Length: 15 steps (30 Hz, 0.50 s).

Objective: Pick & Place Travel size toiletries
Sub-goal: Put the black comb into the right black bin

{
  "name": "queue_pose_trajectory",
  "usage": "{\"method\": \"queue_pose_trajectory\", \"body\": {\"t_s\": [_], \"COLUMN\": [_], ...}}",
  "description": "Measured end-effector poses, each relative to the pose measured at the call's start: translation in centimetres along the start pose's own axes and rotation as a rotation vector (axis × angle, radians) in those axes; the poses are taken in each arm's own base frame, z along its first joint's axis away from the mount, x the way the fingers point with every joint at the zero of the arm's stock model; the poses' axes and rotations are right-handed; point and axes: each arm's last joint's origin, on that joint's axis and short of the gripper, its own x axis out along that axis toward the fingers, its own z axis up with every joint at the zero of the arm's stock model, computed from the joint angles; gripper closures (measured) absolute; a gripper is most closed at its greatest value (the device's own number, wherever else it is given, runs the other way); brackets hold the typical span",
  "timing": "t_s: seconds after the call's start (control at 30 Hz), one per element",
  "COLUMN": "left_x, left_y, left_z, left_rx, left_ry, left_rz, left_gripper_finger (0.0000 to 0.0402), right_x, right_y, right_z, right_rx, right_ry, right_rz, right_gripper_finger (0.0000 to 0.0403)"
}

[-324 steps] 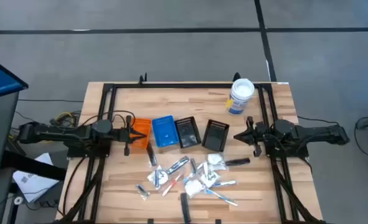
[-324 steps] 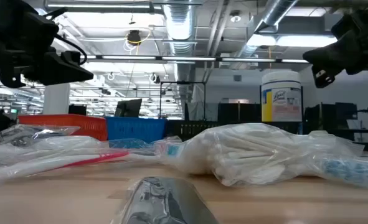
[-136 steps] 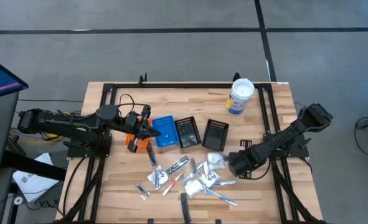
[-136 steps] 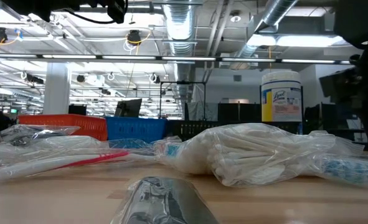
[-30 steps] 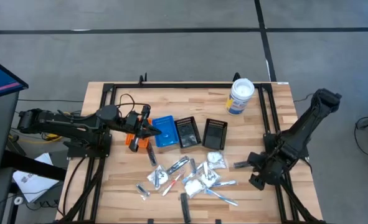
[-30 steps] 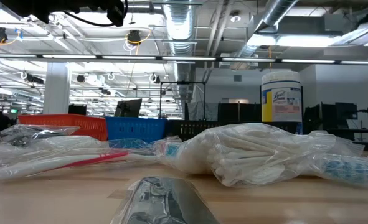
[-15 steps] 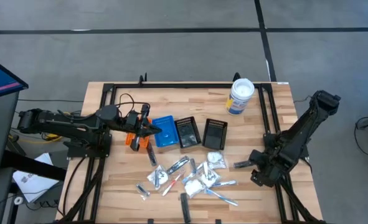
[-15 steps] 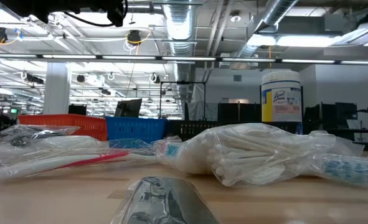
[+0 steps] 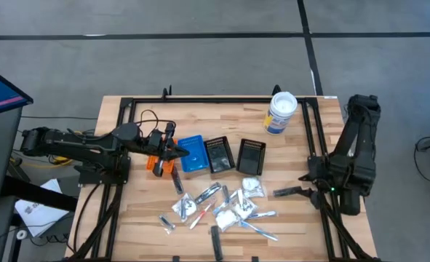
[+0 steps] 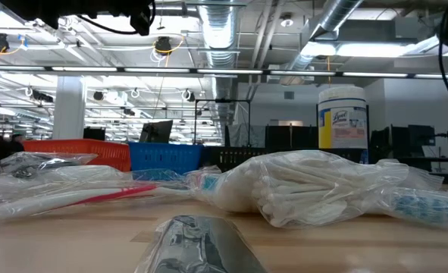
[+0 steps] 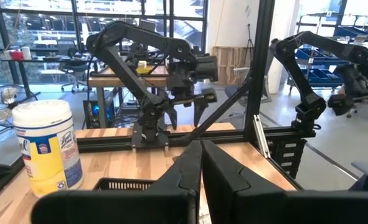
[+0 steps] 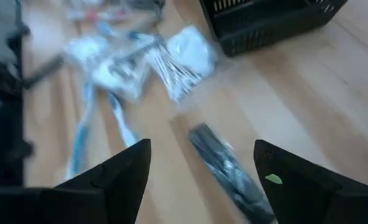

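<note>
The travel size toiletries [image 9: 222, 204] lie in a loose heap on the wooden table's near middle: white packets, silvery sachets, clear-wrapped sticks. In the low view they are close up [image 10: 314, 186]. A slim black piece [image 9: 286, 191] lies apart, to the heap's right. My right gripper [image 9: 307, 185] hangs open just right of that piece, slanting down. In its wrist view the black piece [image 12: 224, 165] lies on the table ahead, between the spread fingers [image 12: 124, 180] and untouched. My left gripper [image 9: 180, 151] is shut and level over the orange bin [image 9: 162, 156], holding nothing.
A blue bin [image 9: 191, 153] and two black bins [image 9: 219, 154] [image 9: 252, 156] stand in a row beyond the heap. A white tub with a blue label [image 9: 281, 113] stands at the far right. A black frame [image 9: 215, 100] runs along the table's edges.
My right arm has swung round at the table's right edge. Its gripper has shifted a little toward the near edge beside the black piece and has turned and tipped further down, staying open. The toiletries lie as before.
</note>
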Motion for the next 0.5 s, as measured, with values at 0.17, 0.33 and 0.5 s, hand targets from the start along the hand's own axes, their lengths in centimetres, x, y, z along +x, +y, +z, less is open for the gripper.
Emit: {"method": "queue_pose_trajectory", "body": {"t_s": [0.17,0.33,0.5], "left_x": [0.0,0.0,0.0], "left_y": [0.0,0.1,0.1], "left_z": [0.0,0.0,0.1], "left_rx": [0.0,0.0,0.001], "left_ry": [-0.001,-0.003,-0.006], "left_rz": [0.014,0.025,0.024], "left_gripper_finger": [0.0394,0.0394,0.0394], "right_x": [0.0,0.4,1.7], "right_y": [1.6,2.7,1.9], "right_z": [0.2,0.7,0.8], "right_rx": [0.072,0.056,0.042], "right_ry": [-0.089,-0.104,0.064], "right_rz": [0.127,0.167,0.025], "right_gripper_finger": [0.0127,0.0127,0.0127]}}
